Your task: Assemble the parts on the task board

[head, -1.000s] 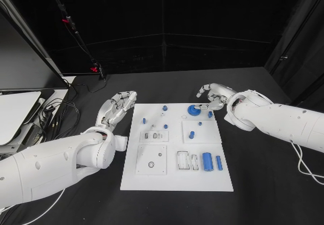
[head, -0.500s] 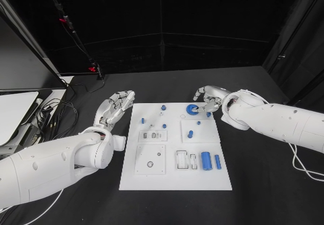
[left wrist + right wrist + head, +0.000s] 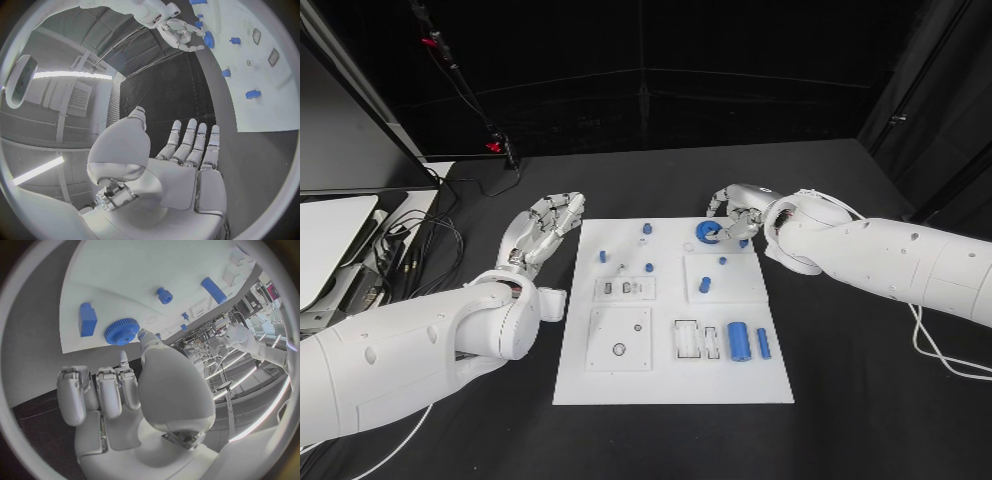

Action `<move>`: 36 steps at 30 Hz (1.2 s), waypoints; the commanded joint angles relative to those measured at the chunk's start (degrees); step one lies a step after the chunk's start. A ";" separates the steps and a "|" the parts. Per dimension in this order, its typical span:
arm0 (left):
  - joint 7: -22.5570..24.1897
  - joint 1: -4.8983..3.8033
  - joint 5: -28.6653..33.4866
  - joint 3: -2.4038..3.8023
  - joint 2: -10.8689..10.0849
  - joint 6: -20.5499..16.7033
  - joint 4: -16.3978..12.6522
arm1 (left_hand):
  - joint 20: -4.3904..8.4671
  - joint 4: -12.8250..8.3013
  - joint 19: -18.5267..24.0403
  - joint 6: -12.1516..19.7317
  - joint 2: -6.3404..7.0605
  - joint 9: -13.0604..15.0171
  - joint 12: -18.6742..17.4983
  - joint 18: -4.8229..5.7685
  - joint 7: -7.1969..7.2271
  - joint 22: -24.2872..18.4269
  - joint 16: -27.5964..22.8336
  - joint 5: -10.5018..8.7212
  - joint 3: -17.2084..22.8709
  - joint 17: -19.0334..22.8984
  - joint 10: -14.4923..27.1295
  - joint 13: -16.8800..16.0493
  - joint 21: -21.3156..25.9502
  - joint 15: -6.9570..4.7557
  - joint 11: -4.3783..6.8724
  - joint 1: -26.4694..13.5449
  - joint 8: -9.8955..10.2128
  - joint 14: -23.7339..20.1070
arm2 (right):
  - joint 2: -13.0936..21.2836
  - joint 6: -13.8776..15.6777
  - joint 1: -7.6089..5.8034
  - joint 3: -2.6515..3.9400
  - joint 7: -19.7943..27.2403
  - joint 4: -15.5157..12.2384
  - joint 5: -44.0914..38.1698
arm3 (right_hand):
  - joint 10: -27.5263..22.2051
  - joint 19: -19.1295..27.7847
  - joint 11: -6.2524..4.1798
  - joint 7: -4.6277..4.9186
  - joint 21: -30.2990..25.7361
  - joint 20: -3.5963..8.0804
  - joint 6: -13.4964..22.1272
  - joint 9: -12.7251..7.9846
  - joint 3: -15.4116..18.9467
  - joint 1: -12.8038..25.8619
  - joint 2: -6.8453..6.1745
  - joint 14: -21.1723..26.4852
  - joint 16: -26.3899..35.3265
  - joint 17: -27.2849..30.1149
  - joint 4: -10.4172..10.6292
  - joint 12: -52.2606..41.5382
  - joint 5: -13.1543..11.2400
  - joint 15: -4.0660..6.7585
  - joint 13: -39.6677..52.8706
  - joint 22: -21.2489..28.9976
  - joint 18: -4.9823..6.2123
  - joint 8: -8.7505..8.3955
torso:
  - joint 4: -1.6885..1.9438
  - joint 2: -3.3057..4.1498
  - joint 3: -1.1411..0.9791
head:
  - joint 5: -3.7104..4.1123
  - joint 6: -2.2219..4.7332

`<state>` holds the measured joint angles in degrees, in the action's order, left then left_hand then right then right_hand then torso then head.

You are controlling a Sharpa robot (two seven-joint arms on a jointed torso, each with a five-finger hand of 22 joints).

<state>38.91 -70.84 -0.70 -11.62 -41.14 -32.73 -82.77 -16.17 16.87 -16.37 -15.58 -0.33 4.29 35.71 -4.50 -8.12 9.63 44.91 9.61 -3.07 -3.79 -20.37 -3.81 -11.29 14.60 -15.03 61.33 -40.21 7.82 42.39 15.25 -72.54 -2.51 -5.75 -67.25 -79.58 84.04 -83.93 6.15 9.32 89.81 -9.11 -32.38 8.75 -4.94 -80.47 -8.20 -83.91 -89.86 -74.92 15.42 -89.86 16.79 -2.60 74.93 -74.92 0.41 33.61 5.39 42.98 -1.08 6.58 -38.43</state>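
Observation:
The white task board (image 3: 672,375) lies mid-table. A blue gear (image 3: 708,232) sits at its far right corner. My right hand (image 3: 738,207) is over that corner; its thumb and a finger are at the gear's rim, not yet pinching it, with the other fingers curled. A blue block (image 3: 87,319) lies just beside the gear. Small blue pegs (image 3: 646,229) stand on the far half. A blue cylinder (image 3: 737,341) and a thin blue bar (image 3: 763,343) lie on the near right. My left hand (image 3: 541,228) is held above the table left of the board, holding nothing, fingers (image 3: 187,142) straight.
Cables (image 3: 423,240) and a pale device (image 3: 329,235) lie at the table's left side, behind my left arm. Black curtains close off the back. The left wrist view shows the board (image 3: 269,107) and my right hand (image 3: 181,32) across it.
The whole picture has shifted slightly, so the camera moved. My right hand stays at the gear and my left hand stays raised beside the board.

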 commanded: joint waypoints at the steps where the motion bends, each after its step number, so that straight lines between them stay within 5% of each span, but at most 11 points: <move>1: 15.39 -0.08 -0.37 0.06 -0.03 0.41 -0.07 | -0.20 -0.11 -0.19 -0.53 -0.70 -0.09 0.29 -1.00 -8.88 0.06 0.31 0.37 0.17 0.01 -0.22 0.01 -0.39 0.32 0.00 -0.08 -0.20 0.15 | -0.29 -1.34 -0.07 0.03 -2.19 0.09 -1.86 | 5.96 -6.07 -0.38 -0.05 0.19 0.53 -0.17 -0.45 -0.52 -0.72 0.23 -6.09 -0.14 -15.08 -0.09 -0.14 -0.32 0.48 15.07 -15.08 -0.41 -0.88 | -0.02 -0.01 0.00 | -0.11 -0.08; 15: 15.31 -0.08 -0.37 0.06 -0.15 0.51 -0.08 | -0.21 -0.14 -0.18 -0.54 -0.87 -0.14 0.34 -0.99 -8.88 0.07 0.35 0.50 0.14 0.02 -0.22 0.02 -0.44 0.34 0.01 0.12 -0.21 0.19 | -1.20 -3.11 0.12 0.03 -4.14 0.79 -2.39 | 5.96 -6.07 -0.57 -0.22 0.19 0.70 -0.82 -1.15 -0.96 -1.02 0.87 -6.09 -0.14 -15.08 -0.30 -0.14 -0.46 0.66 15.07 -15.08 -0.41 -2.07 | 0.00 -0.03 -0.01 | -0.38 -0.46; 20: 15.28 -0.08 -0.37 0.06 -0.17 0.51 -0.09 | -0.21 -0.14 -0.18 -0.54 -0.87 -0.14 0.34 -0.99 -8.88 0.07 0.35 0.50 0.14 0.02 -0.22 0.02 -0.44 0.34 0.01 0.12 -0.21 0.19 | -1.16 -2.93 0.23 0.03 -4.55 0.80 -2.77 | 5.96 -6.07 -0.77 -0.44 0.19 0.91 -3.61 -1.82 -1.19 -0.73 1.17 -6.09 -0.14 -15.08 -0.40 -0.14 -0.45 0.87 15.07 -15.08 -0.41 -3.20 | -0.06 -0.03 -0.02 | -0.40 -0.49; 36: 15.17 -0.07 -0.37 0.06 -0.14 0.57 0.01 | -0.21 -0.14 -0.15 -0.54 -1.00 -0.18 0.37 -0.97 -8.88 0.08 0.38 0.62 0.11 0.03 -0.22 0.03 -0.46 0.36 0.00 0.29 -0.22 0.20 | -1.17 -3.47 0.34 0.03 -6.08 0.43 -2.93 | 5.96 -6.07 -1.72 -1.38 0.19 1.79 -17.44 -4.82 -3.65 -1.11 2.77 -6.09 -0.14 -15.08 -1.74 -0.14 -0.53 1.66 15.07 -15.08 -0.41 -11.95 | 0.00 0.00 0.01 | -0.54 -0.64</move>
<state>38.91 -70.83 -0.70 -11.62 -41.29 -32.69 -82.71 -16.17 16.87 -16.37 -15.58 -0.79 4.16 35.71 -4.50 -8.12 9.62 44.91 9.85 -3.07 -3.79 -20.37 -3.81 -11.52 14.60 -15.03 61.79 -40.21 7.82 41.24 13.20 -72.48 -2.24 -10.62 -66.74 -82.09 83.93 -84.12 4.79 8.03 89.81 -7.68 -49.31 3.88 -8.31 -81.24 -6.05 -83.92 -89.86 -74.91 13.78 -89.86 16.47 -1.40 74.92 -74.91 0.42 21.92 5.34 42.95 -1.09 6.08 -39.03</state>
